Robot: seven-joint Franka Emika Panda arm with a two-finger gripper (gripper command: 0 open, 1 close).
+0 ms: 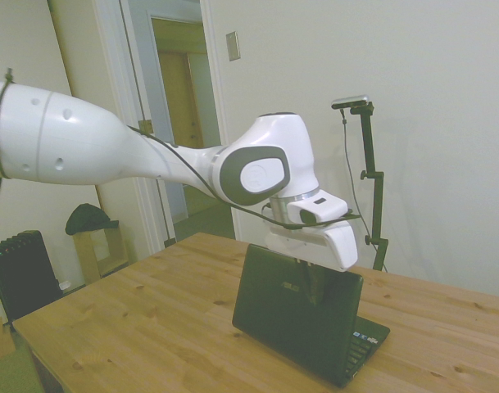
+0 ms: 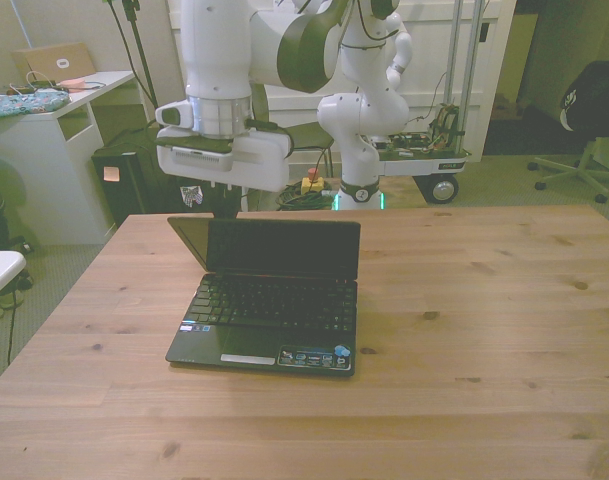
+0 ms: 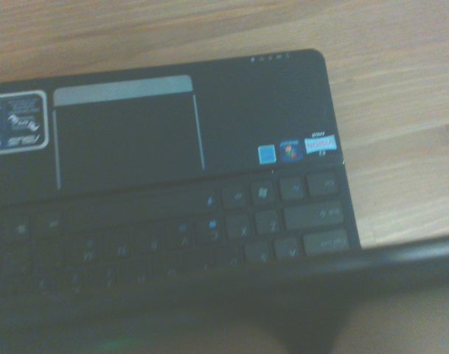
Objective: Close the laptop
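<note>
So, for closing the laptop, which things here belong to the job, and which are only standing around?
Belong to the job:
- laptop, open, lid upright
- gripper, at the lid's top edge, behind it

Only standing around:
- wooden table, which bears the laptop
- white desk at the front view's left
- office chair at the front view's right
- dark radiator on the floor

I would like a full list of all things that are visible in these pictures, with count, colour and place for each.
laptop: one, black, open on the table, lid upright, nearer the front view's left.
stickers: several, small, on the palm rest.
table: one, light wood, under the laptop.
desk: one, white, beyond the table at the front view's left.
office chair: one, dark, at the front view's right.
arms: two, white.
tool: one, behind the lid's top edge.
</note>
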